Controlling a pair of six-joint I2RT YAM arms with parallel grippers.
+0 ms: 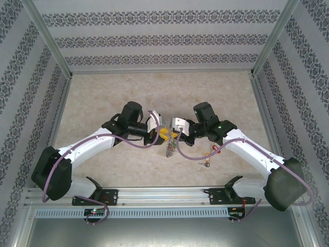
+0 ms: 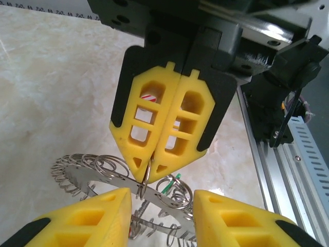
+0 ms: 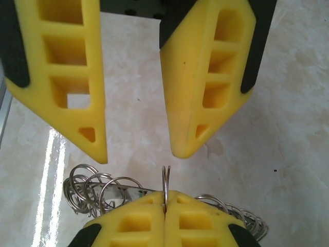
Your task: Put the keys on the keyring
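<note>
The keyring [image 2: 100, 178], a flat grey hoop fringed with small silvery links, hangs between both grippers just above the marble tabletop and shows in the top view as the keyring [image 1: 169, 149]. My right gripper [image 3: 165, 205] is shut on one upright link [image 3: 165, 177] of the hoop; the left wrist view shows the right gripper [image 2: 148, 171] pinching that link [image 2: 145, 179]. My left gripper [image 2: 162, 216] faces it with its jaws apart, tips short of the hoop's band. From the right wrist the left gripper [image 3: 140, 153] hovers just off the link. A green tag [image 2: 172, 185] hangs among the links. Small keys [image 1: 207, 157] lie on the table to the right.
Both arms meet at the middle of the table [image 1: 154, 92], ringed by patterned walls. An aluminium rail [image 1: 164, 198] runs along the near edge. The table behind the grippers is bare marble.
</note>
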